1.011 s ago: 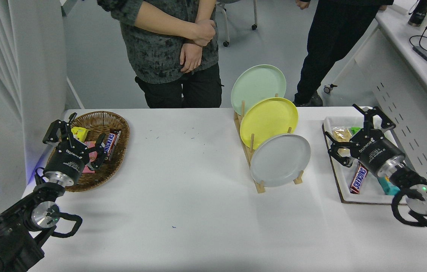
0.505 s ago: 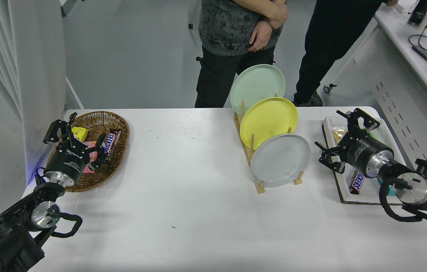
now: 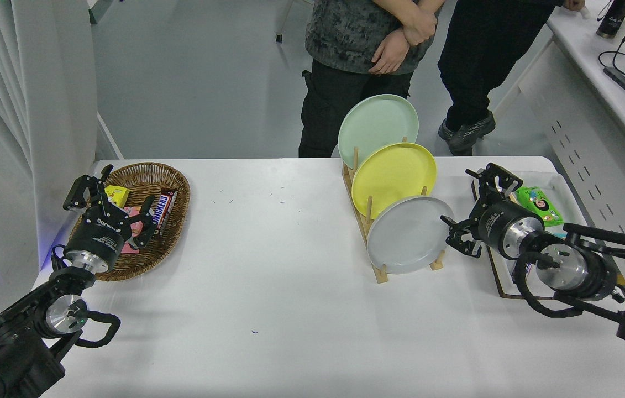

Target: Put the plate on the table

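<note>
The light-grey plate point(image 3: 409, 235) stands on edge in the front slot of a wooden rack point(image 3: 378, 271) on the white table point(image 3: 268, 298). A yellow plate point(image 3: 394, 174) and a mint-green plate point(image 3: 377, 127) stand behind it in the same rack. My right gripper point(image 3: 469, 207) is open and empty, just right of the grey plate's rim, not touching it. My left gripper point(image 3: 110, 199) is open and parked over the wicker basket at the left.
A wicker basket point(image 3: 171, 232) with snack bars sits at the far left. A white tray point(image 3: 558, 182) of snacks lies at the right, under my right arm. Two people point(image 3: 367, 50) stand at the table's far side behind the rack.
My right gripper has moved left from over the snack tray to beside the grey plate. The person in the patterned top has walked to the right, behind the rack.
</note>
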Available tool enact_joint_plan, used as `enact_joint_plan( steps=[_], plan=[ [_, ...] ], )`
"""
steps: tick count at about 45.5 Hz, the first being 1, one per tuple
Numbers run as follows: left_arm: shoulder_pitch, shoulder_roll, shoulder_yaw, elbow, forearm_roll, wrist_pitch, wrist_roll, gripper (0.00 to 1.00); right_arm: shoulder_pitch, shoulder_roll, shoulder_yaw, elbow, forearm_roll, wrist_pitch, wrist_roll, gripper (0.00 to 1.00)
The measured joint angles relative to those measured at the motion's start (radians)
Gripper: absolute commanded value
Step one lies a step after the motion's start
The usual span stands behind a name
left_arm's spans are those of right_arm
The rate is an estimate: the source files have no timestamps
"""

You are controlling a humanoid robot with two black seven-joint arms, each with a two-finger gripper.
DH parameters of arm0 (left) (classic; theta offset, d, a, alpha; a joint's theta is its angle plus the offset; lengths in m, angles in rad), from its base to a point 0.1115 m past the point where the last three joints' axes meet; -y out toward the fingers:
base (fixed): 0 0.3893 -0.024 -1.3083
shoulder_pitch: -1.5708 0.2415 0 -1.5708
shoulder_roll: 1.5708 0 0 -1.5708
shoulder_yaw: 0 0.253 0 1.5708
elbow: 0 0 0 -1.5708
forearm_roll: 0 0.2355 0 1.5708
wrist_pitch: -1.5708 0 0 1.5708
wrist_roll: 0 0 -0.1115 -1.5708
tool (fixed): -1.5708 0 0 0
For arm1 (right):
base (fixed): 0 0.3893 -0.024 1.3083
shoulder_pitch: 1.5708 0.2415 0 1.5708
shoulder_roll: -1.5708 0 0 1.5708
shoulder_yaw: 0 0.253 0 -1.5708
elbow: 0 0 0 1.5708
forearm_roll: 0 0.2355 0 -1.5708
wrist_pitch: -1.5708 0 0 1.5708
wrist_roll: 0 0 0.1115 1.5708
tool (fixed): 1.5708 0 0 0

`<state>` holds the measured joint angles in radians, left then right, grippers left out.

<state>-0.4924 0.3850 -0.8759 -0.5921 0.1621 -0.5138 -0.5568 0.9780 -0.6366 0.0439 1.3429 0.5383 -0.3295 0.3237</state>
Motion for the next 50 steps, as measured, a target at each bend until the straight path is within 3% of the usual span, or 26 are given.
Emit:
enact_joint_plan(
  steps=[12,16,39,50],
  plan=[
    [0.0,0.0,0.0,0.0,0.0,0.0,0.0,0.98,0.023,0.048,-0.004,-0.023,-0.012,-0.025,-0.008,0.98],
    [0.0,0.0,0.0,0.0,0.0,0.0,0.0,0.98,0.03,0.064,-0.005,-0.03,-0.014,-0.028,-0.02,0.88],
    [0.0,0.0,0.0,0.0,0.0,0.0,0.0,0.98,0.051,0.096,-0.027,-0.062,-0.018,-0.043,-0.086,0.87],
    [0.0,0.0,0.0,0.0,0.0,0.0,0.0,0.98,0.063,0.103,-0.041,-0.08,-0.016,-0.046,-0.112,0.79]
  ],
)
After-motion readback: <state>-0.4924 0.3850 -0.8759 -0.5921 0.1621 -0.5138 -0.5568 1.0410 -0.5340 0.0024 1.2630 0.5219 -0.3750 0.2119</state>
